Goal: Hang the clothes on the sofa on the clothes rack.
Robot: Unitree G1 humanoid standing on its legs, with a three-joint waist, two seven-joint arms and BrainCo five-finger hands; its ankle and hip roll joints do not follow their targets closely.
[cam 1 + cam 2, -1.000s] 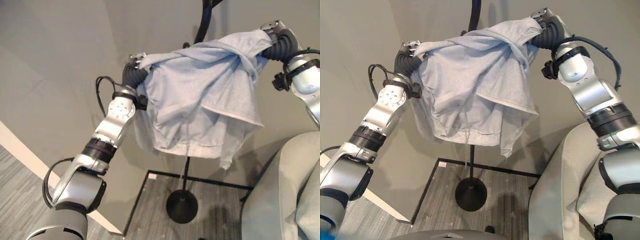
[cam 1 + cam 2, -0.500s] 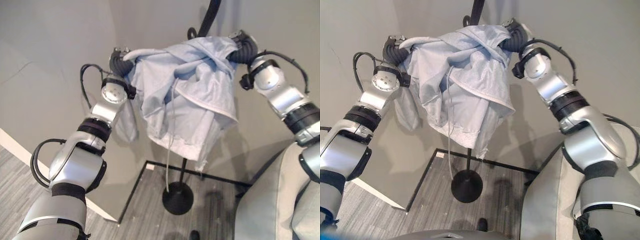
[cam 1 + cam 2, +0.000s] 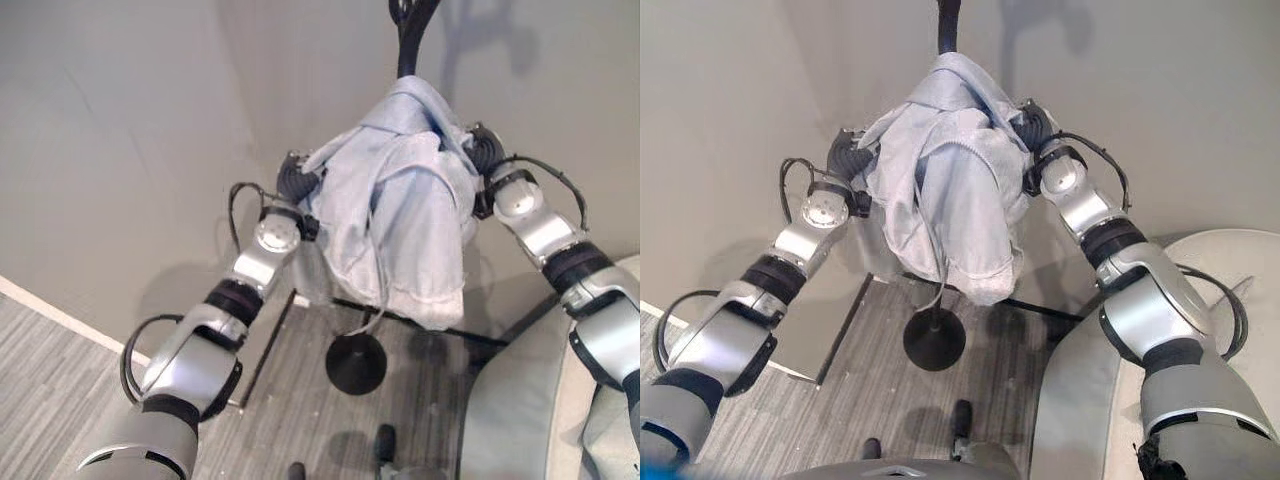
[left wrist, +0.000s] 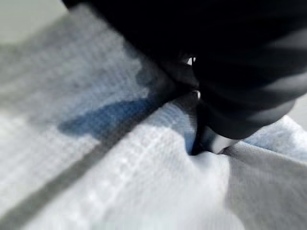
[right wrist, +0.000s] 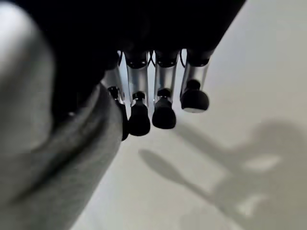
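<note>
Garment hangs long-axis down on rack pole, frame centre, betw both robot hands; left robot hand buried in cloth, grip can't tell; right robot hand fingers nearly shut, still holding cloth.

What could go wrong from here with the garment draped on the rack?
1. The light blue garment sits bunched over the rack's black pole, most of it hanging toward the robot, so it may slide off once let go.
2. The left hand and right hand are both against the cloth; pulling back could drag it off.
3. A drawstring dangles toward the rack's round base and might snag.
</note>
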